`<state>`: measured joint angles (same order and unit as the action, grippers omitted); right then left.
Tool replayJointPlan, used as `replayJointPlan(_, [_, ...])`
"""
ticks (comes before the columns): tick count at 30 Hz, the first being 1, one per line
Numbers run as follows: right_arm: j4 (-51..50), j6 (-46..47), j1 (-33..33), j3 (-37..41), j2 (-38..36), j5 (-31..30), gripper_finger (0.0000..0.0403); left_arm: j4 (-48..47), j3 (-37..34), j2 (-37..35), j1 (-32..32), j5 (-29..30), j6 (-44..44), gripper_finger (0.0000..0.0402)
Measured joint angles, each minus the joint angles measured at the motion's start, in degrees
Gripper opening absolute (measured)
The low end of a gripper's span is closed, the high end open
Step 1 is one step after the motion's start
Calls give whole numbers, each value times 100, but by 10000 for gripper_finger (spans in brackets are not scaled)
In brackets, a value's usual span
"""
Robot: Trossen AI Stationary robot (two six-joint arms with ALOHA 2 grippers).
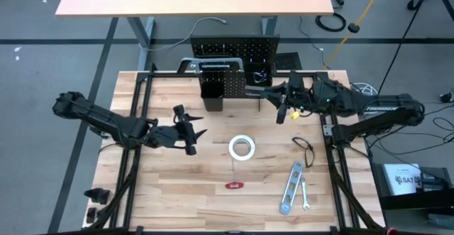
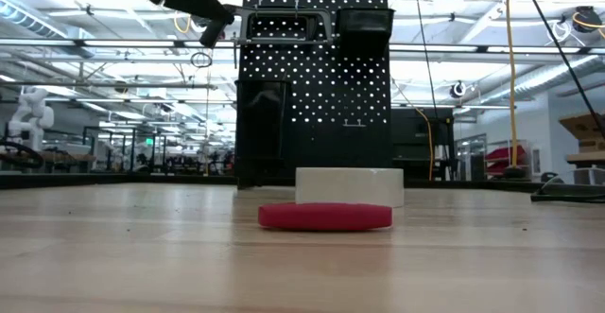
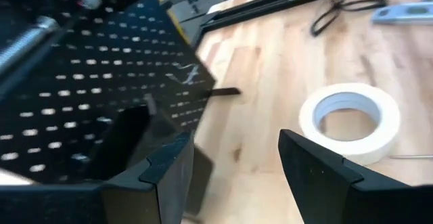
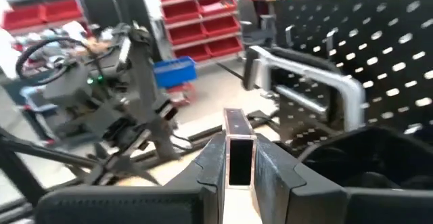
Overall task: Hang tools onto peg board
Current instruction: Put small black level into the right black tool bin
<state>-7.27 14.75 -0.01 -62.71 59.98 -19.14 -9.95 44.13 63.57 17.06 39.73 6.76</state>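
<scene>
The bench [image 1: 213, 171] is evenly lit from overhead in the high view, and only soft, short shadows are thrown beside the tape roll [image 1: 242, 148] and the arms. In the low view the peg board [image 2: 317, 86] is backlit by bright ceiling strip lights and windows, so it is reduced almost to a silhouette, while the red-handled tool [image 2: 325, 217] and the near bench surface are rendered soft. Both wrist views are smeared by blur, and the board's holes are stretched into pale streaks in the left one.
</scene>
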Motion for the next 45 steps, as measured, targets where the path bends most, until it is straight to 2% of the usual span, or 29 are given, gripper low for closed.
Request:
replayJointPlan(7, [-892,-94,-9,-752,118,-271,43,1464,-760,2,-5,-286,296,221])
replayJointPlan(15, [-1476,-112,-171,-1038,149,-664,43,2795,-1058,2,-47,-1262,565,221])
replayJointPlan(30, [-2088,134,-870,-1275,312,-477,43,2830,-1060,2,-48,-1314,601,221])
replayJointPlan(33, [-2096,200,-1003,-1275,414,-304,43,2831,-1060,2,-48,-1314,601,221])
replayJointPlan(45, [-2096,36,-1242,-1275,802,-296,43,2830,-1060,4,-48,-1314,573,221])
